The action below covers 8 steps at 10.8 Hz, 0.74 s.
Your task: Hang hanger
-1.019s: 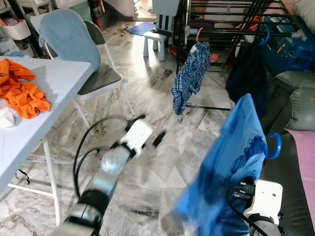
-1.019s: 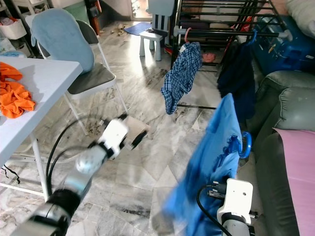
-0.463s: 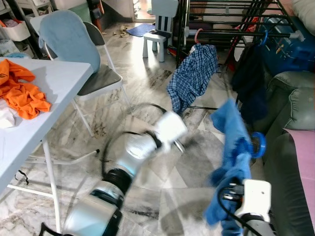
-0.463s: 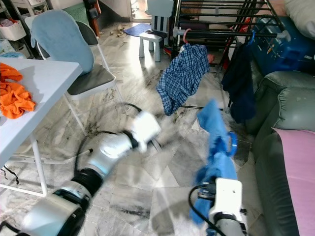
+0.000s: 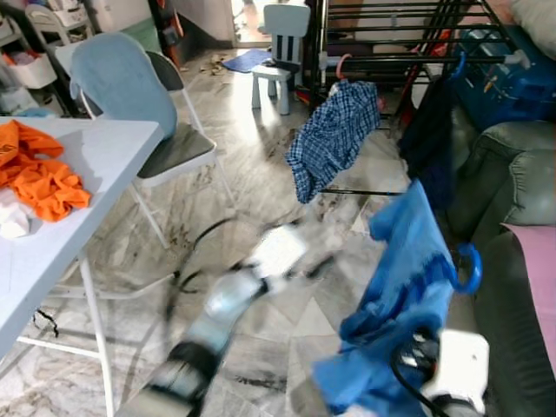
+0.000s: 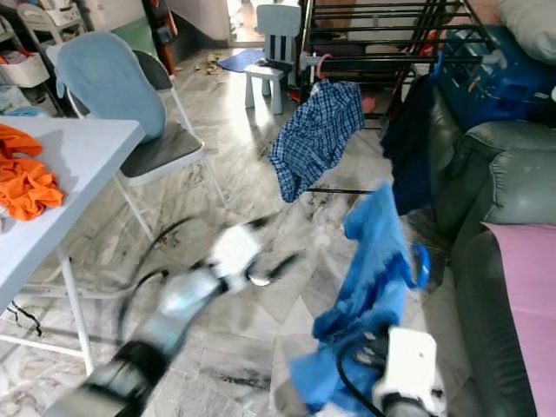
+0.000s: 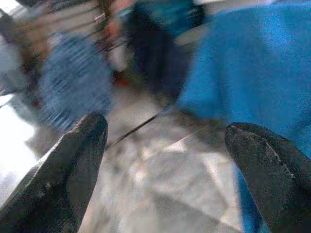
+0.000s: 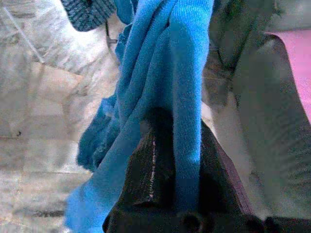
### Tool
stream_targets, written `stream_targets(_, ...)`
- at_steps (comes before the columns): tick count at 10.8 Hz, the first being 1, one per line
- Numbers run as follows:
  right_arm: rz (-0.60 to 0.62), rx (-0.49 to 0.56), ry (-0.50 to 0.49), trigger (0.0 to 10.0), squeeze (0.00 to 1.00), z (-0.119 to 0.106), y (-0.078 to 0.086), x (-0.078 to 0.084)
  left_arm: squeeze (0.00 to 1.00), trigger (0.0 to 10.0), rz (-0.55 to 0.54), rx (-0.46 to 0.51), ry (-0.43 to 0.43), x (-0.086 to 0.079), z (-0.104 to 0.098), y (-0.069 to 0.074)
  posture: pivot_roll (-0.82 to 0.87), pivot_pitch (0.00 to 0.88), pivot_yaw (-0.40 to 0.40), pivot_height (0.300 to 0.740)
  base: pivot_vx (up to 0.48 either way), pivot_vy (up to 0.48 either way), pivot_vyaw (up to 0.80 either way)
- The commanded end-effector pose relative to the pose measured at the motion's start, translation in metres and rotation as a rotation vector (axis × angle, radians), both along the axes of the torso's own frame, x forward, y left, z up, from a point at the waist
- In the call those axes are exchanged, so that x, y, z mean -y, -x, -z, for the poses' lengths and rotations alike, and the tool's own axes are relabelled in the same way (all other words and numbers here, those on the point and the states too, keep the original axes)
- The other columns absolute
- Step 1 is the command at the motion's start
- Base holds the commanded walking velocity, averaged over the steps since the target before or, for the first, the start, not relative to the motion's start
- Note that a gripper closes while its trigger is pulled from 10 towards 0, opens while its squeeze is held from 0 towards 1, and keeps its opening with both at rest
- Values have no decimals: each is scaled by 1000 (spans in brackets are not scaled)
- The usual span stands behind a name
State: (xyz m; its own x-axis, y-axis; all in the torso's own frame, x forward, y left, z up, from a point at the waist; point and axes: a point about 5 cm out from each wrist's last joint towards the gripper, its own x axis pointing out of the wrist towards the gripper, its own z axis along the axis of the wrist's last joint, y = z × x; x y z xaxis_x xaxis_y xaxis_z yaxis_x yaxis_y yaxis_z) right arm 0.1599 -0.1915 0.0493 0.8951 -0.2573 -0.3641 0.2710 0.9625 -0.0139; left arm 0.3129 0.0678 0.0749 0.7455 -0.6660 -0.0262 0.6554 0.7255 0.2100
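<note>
A blue shirt point(image 5: 407, 282) on a blue hanger point(image 5: 470, 268) hangs in front of me at the lower right. My right gripper point(image 8: 171, 145) is shut on its cloth, the fabric draped over the black fingers point(image 8: 154, 167). Its white wrist point(image 5: 460, 372) sits below the shirt. My left gripper point(image 5: 314, 265), blurred by motion, reaches over the floor beside the shirt. It is open, with nothing between its fingers point(image 7: 73, 162). Behind stands a black drying rack point(image 5: 391, 39). From it hang a plaid shirt point(image 5: 334, 135) and a dark garment point(image 5: 434, 122).
A white table point(image 5: 95, 161) with orange clothes point(image 5: 39, 174) is at my left, beside a folding chair point(image 5: 174, 143) with a pale blue cover. A small child's chair point(image 5: 280, 48) stands at the back. A grey-green sofa point(image 5: 521, 191) lines the right side. Marble floor lies between.
The blue shirt, bunched low half a second ago, has spread again. My left arm has swung across the floor toward the shirt and is blurred.
</note>
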Motion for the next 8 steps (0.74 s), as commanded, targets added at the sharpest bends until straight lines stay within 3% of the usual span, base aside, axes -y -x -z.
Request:
stream_targets(1,29,56,-5,10000,0,-11,-5,4,0,10000,-44,9,22,-8,-7,-4,-124,0,51,740,0,0,0)
stream_targets(4,57,83,-12,10000,0,-14,-18,4,0,10000,-41,-29,28,-5,-12,-11,-113,0,59,740,0,0,0)
stream_targets(6,84,80,-38,10000,0,-11,-15,2,0,10000,-36,-70,46,2,-12,-12,-126,0,72,740,0,0,0)
stream_targets(8,86,68,-38,10000,0,-10,-14,0,0,10000,-4,-93,48,9,-11,-10,-135,0,79,740,0,120,-672)
